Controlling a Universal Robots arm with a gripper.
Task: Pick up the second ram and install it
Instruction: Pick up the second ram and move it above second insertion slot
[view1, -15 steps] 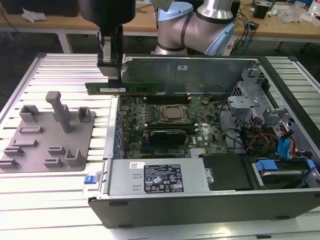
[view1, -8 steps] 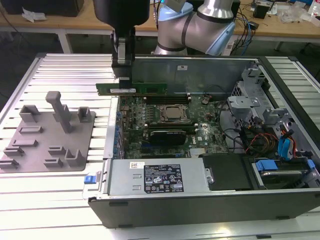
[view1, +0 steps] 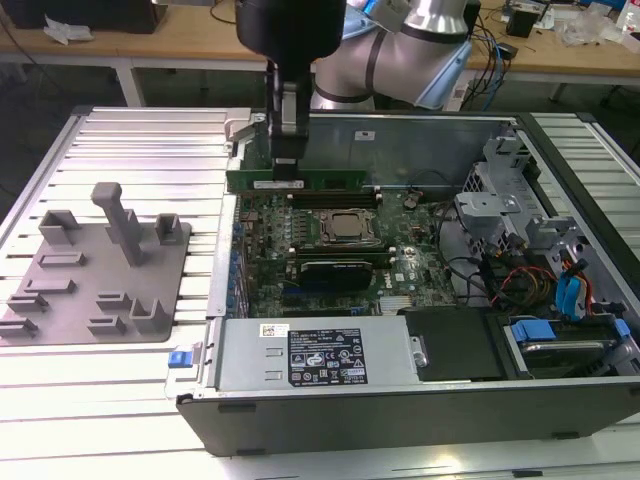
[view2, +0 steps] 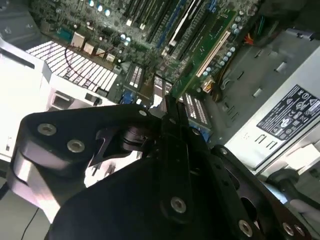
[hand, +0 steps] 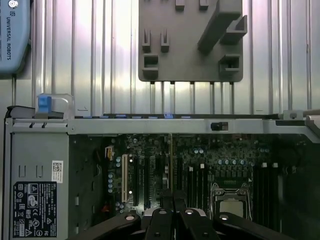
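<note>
Gripper (view1: 287, 168) pinched shut on the ram stick (view1: 330, 181). One stick, long edge level, over the far side of the motherboard (view1: 270, 250), above the dark slots beside the one processor (view1: 350, 228); contact with the slots cannot be told. Far case wall (view1: 420, 140) close behind the stick, open room along the board toward the exterior view's right. One black card (view1: 335, 270) crosses the board. One grey tray (view1: 60, 300) with posts lies outside the case, well apart.

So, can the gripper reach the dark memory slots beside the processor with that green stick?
Probably yes: the gripper holds the long green circuit-board stick right by the dark memory slots, and nothing appears to lie between them.
</note>
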